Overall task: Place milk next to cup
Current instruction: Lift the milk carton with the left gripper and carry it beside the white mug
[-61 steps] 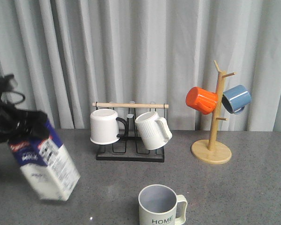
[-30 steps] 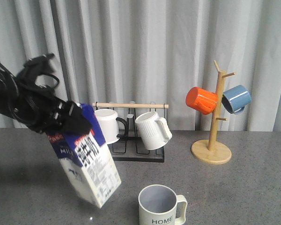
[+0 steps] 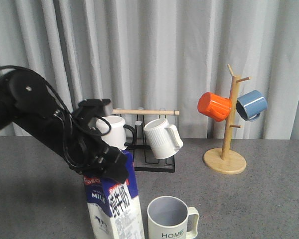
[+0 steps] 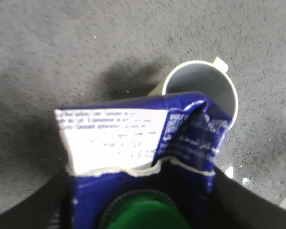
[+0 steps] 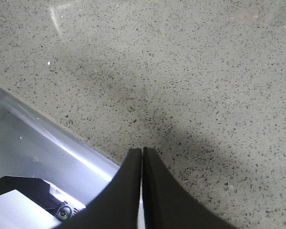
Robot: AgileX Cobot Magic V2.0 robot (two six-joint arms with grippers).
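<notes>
The milk (image 3: 114, 206) is a blue and white carton, standing nearly upright just left of the cup (image 3: 171, 218) at the table's front. My left gripper (image 3: 103, 167) is shut on the carton's blue top. In the left wrist view the carton's gable (image 4: 138, 143) and green cap (image 4: 148, 214) fill the lower part, with the cup (image 4: 200, 88) close beyond it. The cup is cream-white with "HOME" lettering and a grey-blue inside. My right gripper (image 5: 142, 151) is shut and empty over the bare table near its edge; it does not show in the front view.
A black rack (image 3: 138, 164) with a plain white mug (image 3: 111, 133) and a ribbed white mug (image 3: 161, 138) stands behind the carton. A wooden mug tree (image 3: 228, 149) with an orange mug (image 3: 214, 106) and a blue mug (image 3: 251, 104) stands at the back right.
My left arm has carried the milk from the far left to the right and lowered it beside the cup. The carton has turned from tilted to nearly upright.
</notes>
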